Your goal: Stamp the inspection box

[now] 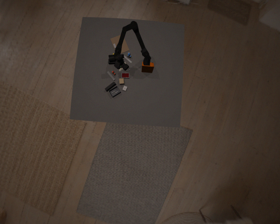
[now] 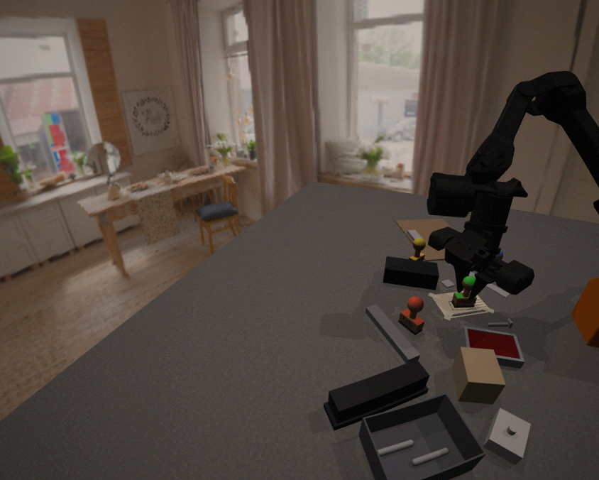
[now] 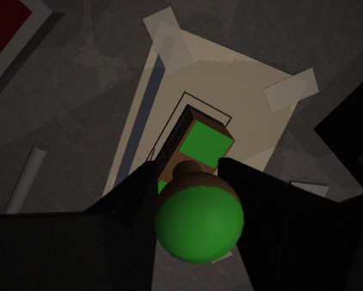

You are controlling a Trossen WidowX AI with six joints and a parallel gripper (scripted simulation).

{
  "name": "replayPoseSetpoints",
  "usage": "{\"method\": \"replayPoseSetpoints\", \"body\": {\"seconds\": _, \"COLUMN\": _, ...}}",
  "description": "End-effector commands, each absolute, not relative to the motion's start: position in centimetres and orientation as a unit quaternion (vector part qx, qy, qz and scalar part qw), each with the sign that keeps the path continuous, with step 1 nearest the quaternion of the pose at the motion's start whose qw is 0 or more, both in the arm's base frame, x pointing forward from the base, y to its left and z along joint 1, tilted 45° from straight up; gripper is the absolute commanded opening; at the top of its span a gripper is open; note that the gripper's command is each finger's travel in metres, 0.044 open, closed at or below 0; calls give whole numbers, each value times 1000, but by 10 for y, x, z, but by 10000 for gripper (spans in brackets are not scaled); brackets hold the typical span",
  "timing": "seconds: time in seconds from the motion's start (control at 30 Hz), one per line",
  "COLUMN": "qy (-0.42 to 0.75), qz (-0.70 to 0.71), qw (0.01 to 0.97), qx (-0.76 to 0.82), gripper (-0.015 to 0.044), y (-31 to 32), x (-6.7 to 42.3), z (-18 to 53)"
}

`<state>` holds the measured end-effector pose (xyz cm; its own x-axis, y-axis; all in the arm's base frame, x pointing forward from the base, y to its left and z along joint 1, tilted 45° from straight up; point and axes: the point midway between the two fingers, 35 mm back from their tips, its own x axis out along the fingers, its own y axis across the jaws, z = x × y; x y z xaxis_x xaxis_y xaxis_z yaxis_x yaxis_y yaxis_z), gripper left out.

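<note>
My gripper (image 3: 187, 170) (image 2: 467, 290) is shut on the neck of the green-knobbed stamp (image 3: 199, 217) (image 2: 465, 290). The stamp stands upright with its block (image 3: 202, 142) over the outlined box (image 3: 224, 114) on the cream card (image 3: 254, 99) (image 2: 452, 310), which is taped down at its corners. The block covers most of the box, and I cannot tell whether its face touches the paper. The red ink pad (image 2: 494, 344) (image 1: 125, 75) (image 3: 13, 17) lies on the grey table just beside the card.
A red-knobbed stamp (image 2: 412, 314), a yellow-knobbed stamp (image 2: 418, 247) behind a black block (image 2: 411, 272), a grey bar (image 2: 391, 331), a tan cube (image 2: 477, 373), an open black tray (image 2: 419, 444), a long black block (image 2: 377, 393) and the orange arm base (image 1: 147, 67) surround the card.
</note>
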<state>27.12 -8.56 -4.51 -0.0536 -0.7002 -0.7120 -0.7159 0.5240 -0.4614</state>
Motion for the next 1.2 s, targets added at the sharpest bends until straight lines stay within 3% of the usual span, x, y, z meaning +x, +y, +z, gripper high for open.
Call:
{"method": "replayPoseSetpoints", "body": {"seconds": 0.0, "qy": 726, "qz": 10, "qw": 482, "qx": -491, "gripper": 0, "y": -87, "x": 271, "z": -46}}
{"method": "replayPoseSetpoints", "body": {"seconds": 1.17, "qy": 726, "qz": 9, "qw": 482, "qx": -491, "gripper": 0, "y": -89, "x": 271, "z": -49}}
